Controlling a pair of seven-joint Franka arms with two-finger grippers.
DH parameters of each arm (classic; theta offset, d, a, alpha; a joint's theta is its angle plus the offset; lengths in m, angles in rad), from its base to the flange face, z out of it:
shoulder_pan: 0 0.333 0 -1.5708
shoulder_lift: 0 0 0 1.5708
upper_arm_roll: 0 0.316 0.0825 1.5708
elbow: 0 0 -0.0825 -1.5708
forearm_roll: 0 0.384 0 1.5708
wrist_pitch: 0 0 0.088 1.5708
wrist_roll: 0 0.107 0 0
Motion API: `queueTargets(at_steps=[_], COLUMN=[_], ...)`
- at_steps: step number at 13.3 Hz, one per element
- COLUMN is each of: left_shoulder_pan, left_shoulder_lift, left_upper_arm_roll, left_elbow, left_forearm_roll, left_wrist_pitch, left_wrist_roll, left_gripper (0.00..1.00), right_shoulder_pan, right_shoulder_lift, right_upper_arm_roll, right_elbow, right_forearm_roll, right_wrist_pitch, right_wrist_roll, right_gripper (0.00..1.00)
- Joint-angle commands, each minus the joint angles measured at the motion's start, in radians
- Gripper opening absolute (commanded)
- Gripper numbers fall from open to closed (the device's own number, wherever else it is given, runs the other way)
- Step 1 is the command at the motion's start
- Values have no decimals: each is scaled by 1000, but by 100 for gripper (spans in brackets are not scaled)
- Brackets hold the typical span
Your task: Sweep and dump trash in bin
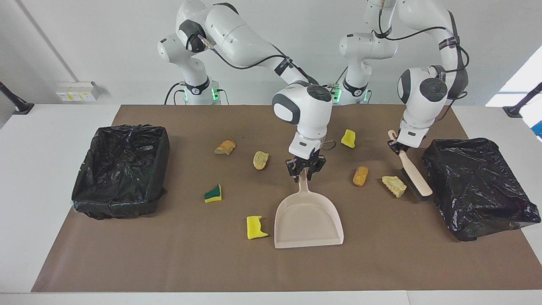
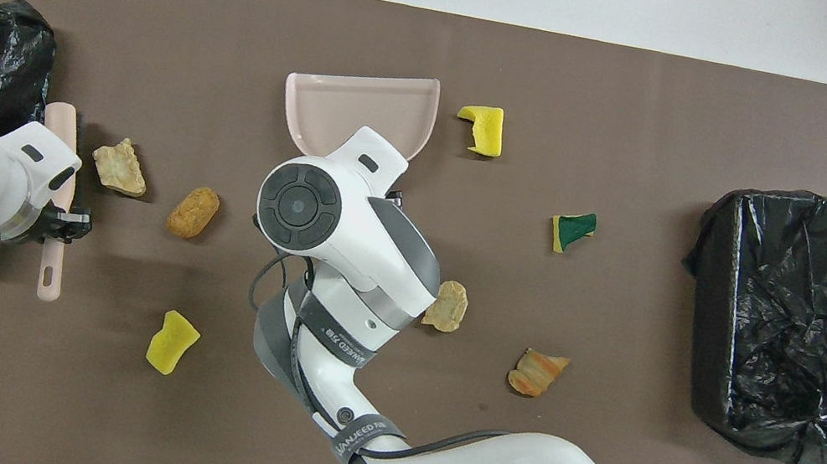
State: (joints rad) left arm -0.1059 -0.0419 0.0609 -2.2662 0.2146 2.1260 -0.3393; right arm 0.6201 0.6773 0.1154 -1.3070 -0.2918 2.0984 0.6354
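Spotting the trash scattered over the brown mat [image 1: 169, 262] on the desk [image 1: 38, 190], starting nearest the robots with a yellow sponge bit [image 1: 348, 138] and a striped orange-brown chunk [image 1: 225, 147]. Clamping the brush [image 1: 413, 176] by its handle in the left gripper [image 1: 397, 146], closed tight on it, bristle end slanting down to the mat beside the black-lined bin [image 1: 478, 186] at the left arm's end. Finding a tan chunk [image 1: 260, 160] next, then an orange-brown chunk [image 1: 360, 176] and a second tan chunk [image 1: 394, 185] just beside the bristles. Taking the handle of the dustpan [image 1: 308, 218] in the right gripper [image 1: 304, 173], still closing on it, mid-desk. Passing a green-and-yellow wedge [image 1: 213, 193], lying toward the other bin [image 1: 120, 169] at the right arm's end. Ending farthest out with the dustpan's pan and a second yellow bit [image 1: 256, 227] just beside it.
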Motion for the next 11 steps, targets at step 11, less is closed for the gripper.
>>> queueTargets(at_steps=[11], left_shoulder_pan=[17], left_shoulder_lift=[5], left_upper_arm_roll=[-7], left_elbow=[14], left_forearm_roll=[17], left_wrist_pitch=[-11], left_wrist_roll=[88], left_gripper=[0], right_shoulder_pan=[-186], right_shoulder_lift=[-156], right_upper_arm_roll=[13], right_elbow=[-69], right_forearm_roll=[180], right_wrist_pitch=[-72], right_wrist_roll=[-550], right_gripper=[0])
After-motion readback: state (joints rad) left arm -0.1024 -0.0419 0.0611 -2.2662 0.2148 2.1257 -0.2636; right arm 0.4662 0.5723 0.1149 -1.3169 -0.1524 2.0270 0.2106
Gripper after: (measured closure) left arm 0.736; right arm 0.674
